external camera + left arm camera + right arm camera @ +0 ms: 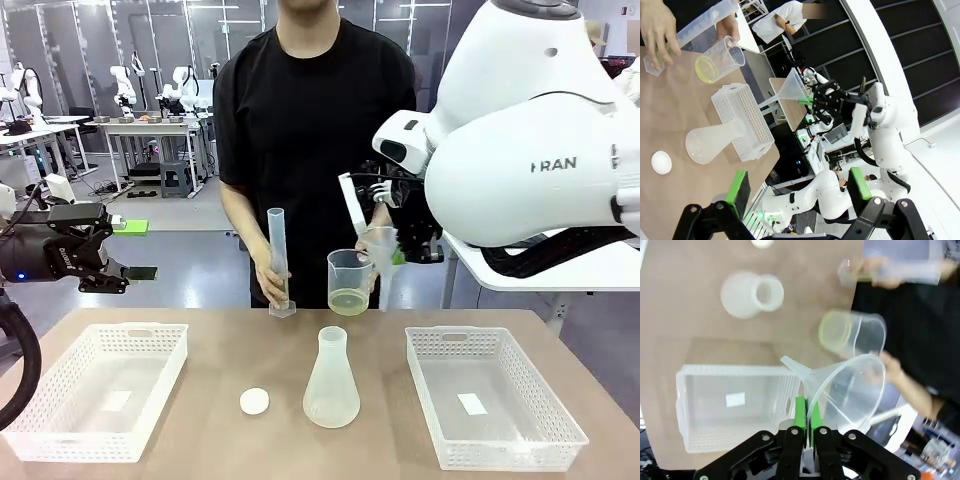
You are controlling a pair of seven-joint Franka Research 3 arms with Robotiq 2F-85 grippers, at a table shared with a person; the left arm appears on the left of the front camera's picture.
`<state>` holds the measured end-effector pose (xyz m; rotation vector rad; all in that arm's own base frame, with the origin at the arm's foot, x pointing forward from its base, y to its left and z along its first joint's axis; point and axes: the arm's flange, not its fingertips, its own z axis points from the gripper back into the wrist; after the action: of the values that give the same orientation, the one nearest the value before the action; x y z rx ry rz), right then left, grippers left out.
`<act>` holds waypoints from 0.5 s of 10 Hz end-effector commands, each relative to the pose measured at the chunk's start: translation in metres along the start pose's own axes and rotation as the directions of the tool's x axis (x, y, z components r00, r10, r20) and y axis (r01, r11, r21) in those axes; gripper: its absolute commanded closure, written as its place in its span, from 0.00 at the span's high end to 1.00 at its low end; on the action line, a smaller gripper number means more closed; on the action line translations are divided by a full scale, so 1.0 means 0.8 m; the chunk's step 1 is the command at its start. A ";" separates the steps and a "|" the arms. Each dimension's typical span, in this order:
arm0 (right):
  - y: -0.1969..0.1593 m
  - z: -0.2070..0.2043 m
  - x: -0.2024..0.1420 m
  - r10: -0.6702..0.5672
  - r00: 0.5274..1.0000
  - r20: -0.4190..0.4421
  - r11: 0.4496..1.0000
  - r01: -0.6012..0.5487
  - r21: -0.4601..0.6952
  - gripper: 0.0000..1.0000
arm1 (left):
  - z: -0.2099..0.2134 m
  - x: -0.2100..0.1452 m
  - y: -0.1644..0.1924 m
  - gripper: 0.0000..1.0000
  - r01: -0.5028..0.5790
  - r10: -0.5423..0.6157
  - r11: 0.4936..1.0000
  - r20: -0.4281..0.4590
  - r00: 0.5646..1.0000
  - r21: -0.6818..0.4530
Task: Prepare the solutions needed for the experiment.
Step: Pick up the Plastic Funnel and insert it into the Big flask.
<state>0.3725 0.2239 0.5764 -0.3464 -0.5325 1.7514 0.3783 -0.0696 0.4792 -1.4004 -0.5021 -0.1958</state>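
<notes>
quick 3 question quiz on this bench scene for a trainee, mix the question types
1. True or false: the right gripper is shut on the funnel.
2. Multiple choice: the yellow-green liquid is in A) the flask, B) the beaker, C) the measuring cylinder.
3. Fill in: the left gripper is ____ and holds nothing.

Key: 1 true; 2 B; 3 open.

flask [331, 395]: frosted white | liquid [348, 301]: yellow-green | table [222, 450]: tan
</notes>
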 end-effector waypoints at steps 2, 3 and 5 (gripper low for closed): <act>0.024 0.002 0.014 0.148 0.976 0.157 0.988 -0.141 -0.055 0.04 | -0.004 0.000 -0.001 1.00 0.000 0.000 1.000 0.000 1.000 -0.006; 0.027 0.004 0.023 0.181 0.966 0.183 0.982 -0.169 -0.079 0.04 | -0.004 0.000 -0.001 1.00 0.000 0.000 1.000 0.000 1.000 -0.006; 0.028 0.003 0.034 0.215 0.953 0.212 0.976 -0.199 -0.091 0.04 | -0.004 0.000 -0.001 1.00 0.000 0.000 1.000 0.000 1.000 -0.006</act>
<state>0.3427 0.2534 0.5749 -0.2981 -0.6971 1.9608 0.3783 -0.0696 0.4792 -1.4004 -0.5021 -0.1957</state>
